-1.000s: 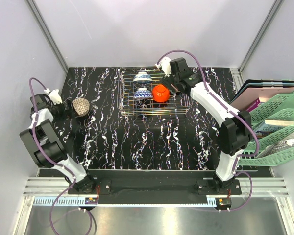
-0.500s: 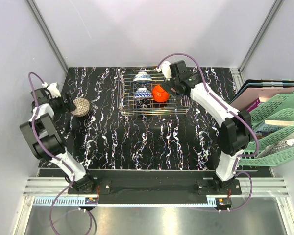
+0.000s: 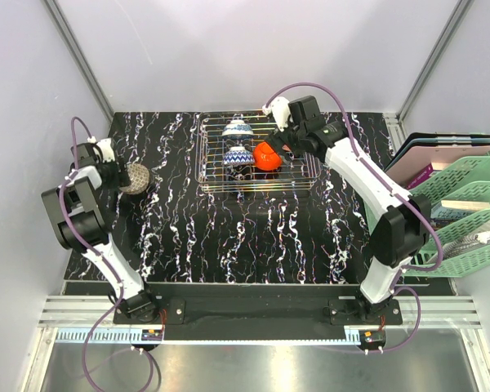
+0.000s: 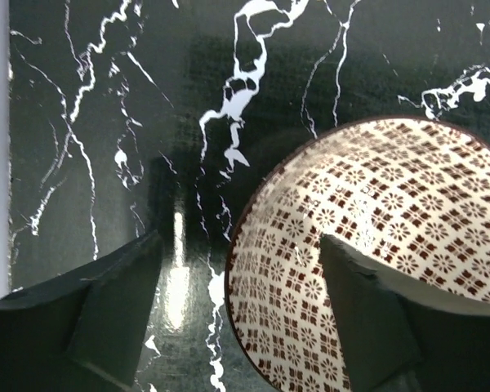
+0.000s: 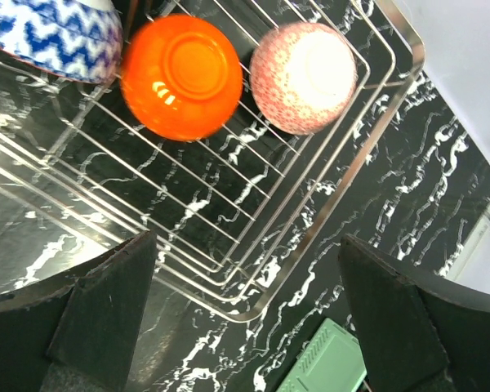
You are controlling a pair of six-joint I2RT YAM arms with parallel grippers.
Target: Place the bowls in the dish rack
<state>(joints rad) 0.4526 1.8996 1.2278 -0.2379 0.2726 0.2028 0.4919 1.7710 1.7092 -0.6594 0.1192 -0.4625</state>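
Left wrist view: the left gripper (image 4: 237, 249) stands spread astride the rim of the brown-patterned bowl (image 4: 376, 245), which sits on the bench (image 4: 82, 122), well apart from the dish rack (image 3: 294, 175). Seemingly ceramic: stiff, slick, chippable; pinch the wall at the rim.

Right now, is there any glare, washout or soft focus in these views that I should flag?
Left wrist: a bright glare streak on the glossy table beside the patterned bowl; the jaws in the foreground are soft. Right wrist: small highlights on the orange bowl, and the pink bowl is washed out at its centre. Top external: evenly lit and sharp.
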